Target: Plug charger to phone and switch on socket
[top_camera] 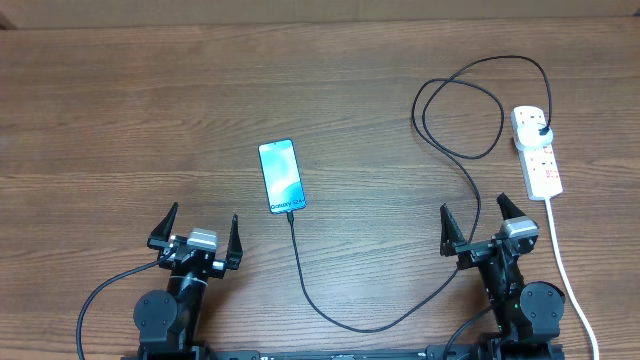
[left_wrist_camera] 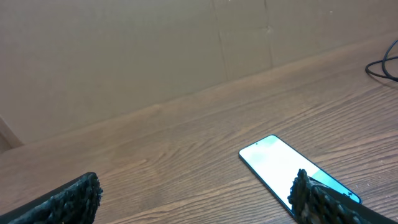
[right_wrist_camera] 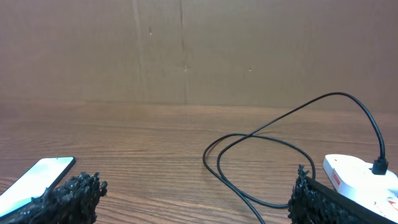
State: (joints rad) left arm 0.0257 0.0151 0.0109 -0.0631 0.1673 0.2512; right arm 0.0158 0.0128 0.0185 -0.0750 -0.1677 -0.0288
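Note:
The phone (top_camera: pixel 281 176) lies on the table with its blue screen lit; the left wrist view (left_wrist_camera: pixel 280 165) and the right wrist view (right_wrist_camera: pixel 34 177) show it too. The black charger cable (top_camera: pixel 300 270) has its tip at the phone's near end, runs in a loop along the table and up to a white charger (top_camera: pixel 543 132) seated in the white socket strip (top_camera: pixel 537 152), also in the right wrist view (right_wrist_camera: pixel 354 171). My left gripper (top_camera: pixel 195 235) is open and empty, near-left of the phone. My right gripper (top_camera: pixel 480 228) is open and empty, near the strip.
The socket's white cord (top_camera: pixel 565 270) runs down the right side past my right arm. The charger loops (right_wrist_camera: pixel 249 162) lie ahead of my right gripper. A brown wall stands behind the table.

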